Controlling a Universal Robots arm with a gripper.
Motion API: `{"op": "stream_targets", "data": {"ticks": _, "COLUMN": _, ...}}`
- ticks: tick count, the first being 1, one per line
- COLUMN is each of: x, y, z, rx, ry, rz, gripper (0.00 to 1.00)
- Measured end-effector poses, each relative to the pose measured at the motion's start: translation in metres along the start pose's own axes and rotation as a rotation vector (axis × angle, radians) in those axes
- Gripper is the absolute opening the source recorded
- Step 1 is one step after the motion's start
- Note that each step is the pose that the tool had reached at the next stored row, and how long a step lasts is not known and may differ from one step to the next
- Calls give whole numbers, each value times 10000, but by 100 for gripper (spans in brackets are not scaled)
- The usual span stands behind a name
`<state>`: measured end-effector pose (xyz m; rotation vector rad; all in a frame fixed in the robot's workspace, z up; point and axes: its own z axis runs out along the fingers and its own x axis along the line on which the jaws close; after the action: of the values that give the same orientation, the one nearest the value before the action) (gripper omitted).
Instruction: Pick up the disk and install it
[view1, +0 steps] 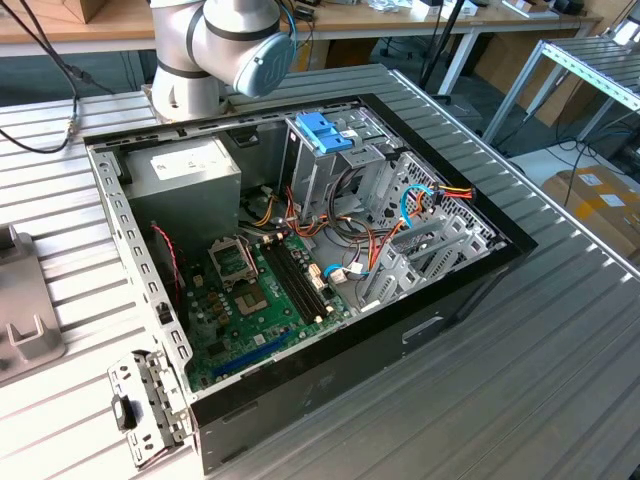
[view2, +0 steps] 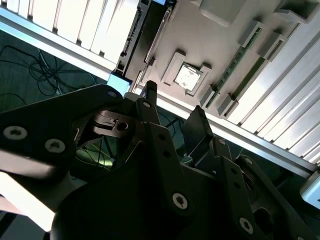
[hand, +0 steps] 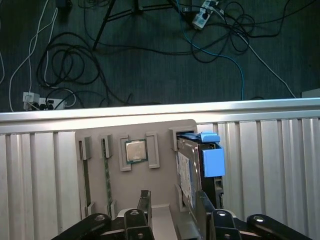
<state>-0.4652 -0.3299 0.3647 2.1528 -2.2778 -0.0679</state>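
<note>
**While disk stands on edge in its holder, end effector is apart and holds nothing**

- Disk (hand: 192, 167): upright on its edge in a slot of the grey holder plate (hand: 162, 182). Label face points toward the gap of the end effector (hand: 172, 197), and the light blue rail is on the far side from that gap.
- End effector state: fingers (hand: 145, 200) spread, nothing clamped. One finger lines up in front of the disk body; I can't tell whether it touches. The other finger is clear of the disk, over bare plate. The second wrist view shows the same spread end effector (view2: 175, 100), with the holder plate (view2: 200, 45) beyond it.
- Processor chip (hand: 133, 150) sits in its own pocket just past the tip of the free finger, beside the disk slot but apart from the disk. It's in both wrist views (view2: 187, 77).
- Memory sticks (hand: 106, 170) lie in narrow slots further out on that same side, farther from the end effector than the chip.
- The plate lies on the slatted counter (hand: 40, 175). Beyond the counter edge, well away from the end effector, is dark floor with loose cables (hand: 75, 65).
- Exterior view: the open computer case (view1: 430, 320) lies on the counter (view1: 560, 380). Inside it are a motherboard (view1: 255, 290), a grey power supply (view1: 185, 170) and a blue bracket (view1: 325, 130) on top of the drive cage. The arm's base (view1: 230, 50) stands behind the case.
</note>
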Motion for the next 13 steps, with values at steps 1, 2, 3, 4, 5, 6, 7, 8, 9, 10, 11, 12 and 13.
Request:
{"op": "stream_targets", "data": {"ticks": 1, "x": -1, "y": 0, "z": 2, "rx": 0, "ry": 0, "rz": 0, "gripper": 48}}
{"op": "stream_targets", "data": {"ticks": 2, "x": -2, "y": 0, "z": 3, "rx": 0, "ry": 0, "rz": 0, "gripper": 48}}
{"op": "stream_targets", "data": {"ticks": 3, "x": -4, "y": 0, "z": 6, "rx": 0, "ry": 0, "rz": 0, "gripper": 48}}
{"op": "stream_targets", "data": {"ticks": 4, "x": -7, "y": 0, "z": 10, "rx": 0, "ry": 0, "rz": 0, "gripper": 48}}
{"op": "stream_targets", "data": {"ticks": 5, "x": -9, "y": 0, "z": 12, "rx": 0, "ry": 0, "rz": 0, "gripper": 48}}
{"op": "stream_targets", "data": {"ticks": 6, "x": -11, "y": 0, "z": 14, "rx": 1, "ry": 0, "rz": 0, "gripper": 48}}
{"op": "stream_targets", "data": {"ticks": 7, "x": -14, "y": 0, "z": 15, "rx": 0, "ry": 0, "rz": 0, "gripper": 48}}
{"op": "stream_targets", "data": {"ticks": 8, "x": -18, "y": 1, "z": 17, "rx": -1, "ry": 0, "rz": 1, "gripper": 48}}
{"op": "stream_targets", "data": {"ticks": 9, "x": -22, "y": 0, "z": 19, "rx": 0, "ry": 0, "rz": 0, "gripper": 48}}
{"op": "stream_targets", "data": {"ticks": 10, "x": -27, "y": 1, "z": 21, "rx": 0, "ry": 0, "rz": 0, "gripper": 48}}
{"op": "stream_targets", "data": {"ticks": 11, "x": -31, "y": 1, "z": 22, "rx": 0, "ry": 0, "rz": 0, "gripper": 48}}
{"op": "stream_targets", "data": {"ticks": 12, "x": -36, "y": 1, "z": 24, "rx": 0, "ry": 0, "rz": 0, "gripper": 48}}
{"op": "stream_targets", "data": {"ticks": 13, "x": -39, "y": 1, "z": 25, "rx": 0, "ry": 0, "rz": 0, "gripper": 48}}
